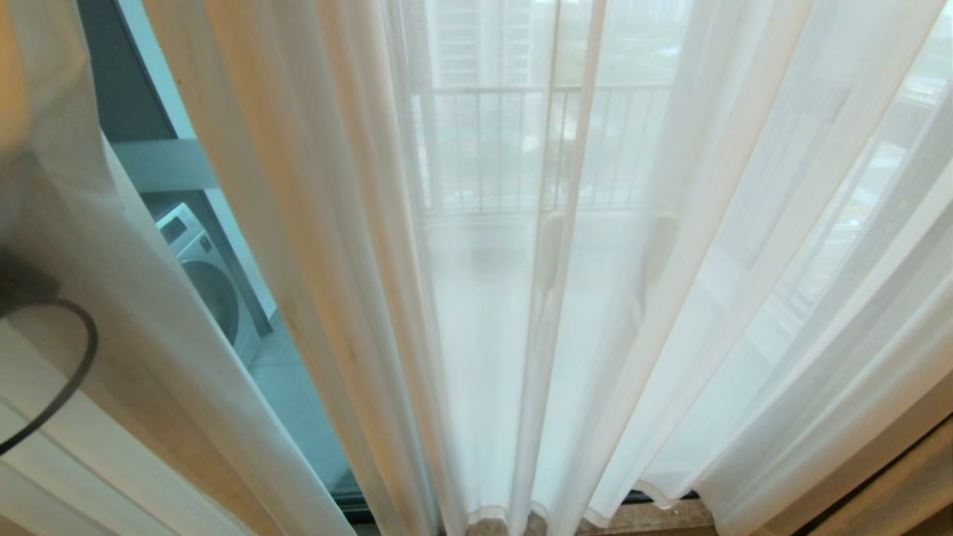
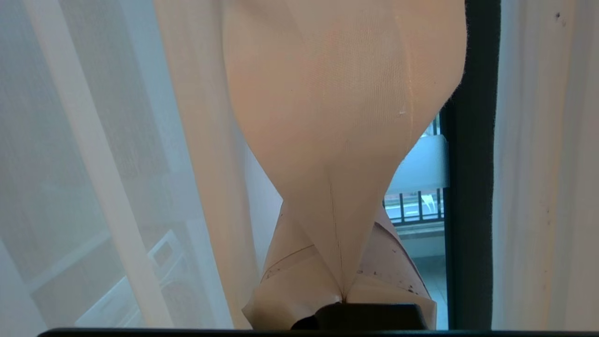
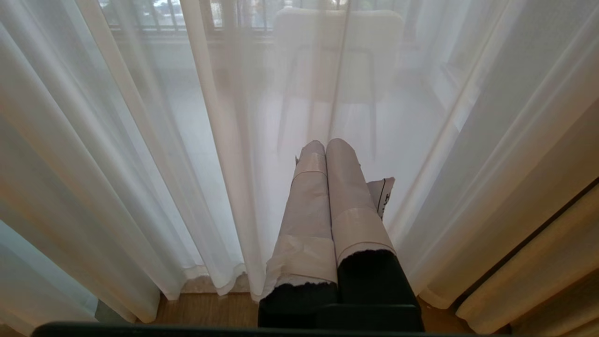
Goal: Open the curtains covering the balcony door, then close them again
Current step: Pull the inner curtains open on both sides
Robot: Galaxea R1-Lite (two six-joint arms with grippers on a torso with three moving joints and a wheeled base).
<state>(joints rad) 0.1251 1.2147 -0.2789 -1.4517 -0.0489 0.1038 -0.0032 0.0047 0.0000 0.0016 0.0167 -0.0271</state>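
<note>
Your left gripper [image 2: 344, 299] is clenched on a pinched fold of the sheer white floor-length curtains [image 1: 521, 298]. They hang over the dark-framed glass balcony door [image 2: 470, 187], parted at its left. Pull hard and that thin fabric could slip free or tear. Your right gripper [image 3: 326, 145] hangs clenched and empty.

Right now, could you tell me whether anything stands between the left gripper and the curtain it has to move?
No, nothing visible does. The left gripper is already shut on a pinched fold of the sheer curtain, so the fabric is in its grasp. Beside that fold, the dark frame of the balcony door shows through the gap. The right gripper is shut in front of the curtains, holding nothing.
</note>
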